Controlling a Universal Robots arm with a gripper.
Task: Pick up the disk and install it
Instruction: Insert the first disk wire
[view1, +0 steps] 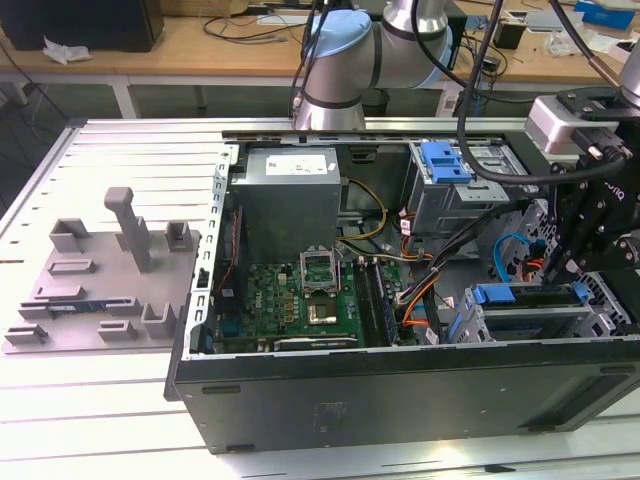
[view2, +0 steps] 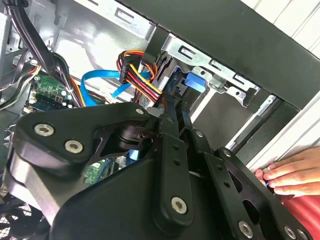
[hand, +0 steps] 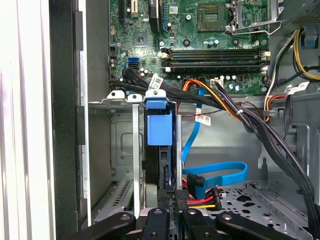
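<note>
pincer (hand: 170, 220): low at the drive cage, near corner of the open computer case on the exterior view's right; its black fingers sit close together on the rear edge of the disk, so i judge it pinching the disk.
disk (hand: 167, 165): standing on edge in a slot of the drive cage (hand: 112, 165), its blue carrier tab at the far end, nearest the motherboard (hand: 200, 35).
which way from pincer: straight ahead of the fingertips, touching; no sideways offset that i can see.
long axis: runs away from the pincer toward the motherboard, in line with the slot rails.
depth in slot: looks mostly seated; judged, not certain.
cables: blue data cable (hand: 220, 175) and a red-yellow-black power plug (hand: 200, 197) lie just beside the pincer, on the open-bay side.
hand (view2: 290, 175): a person's fingers rest outside the case wall, near the pincer, in the second wrist view.
arm: the single arm (view1: 345, 60) reaches over the case from the far side.
</note>
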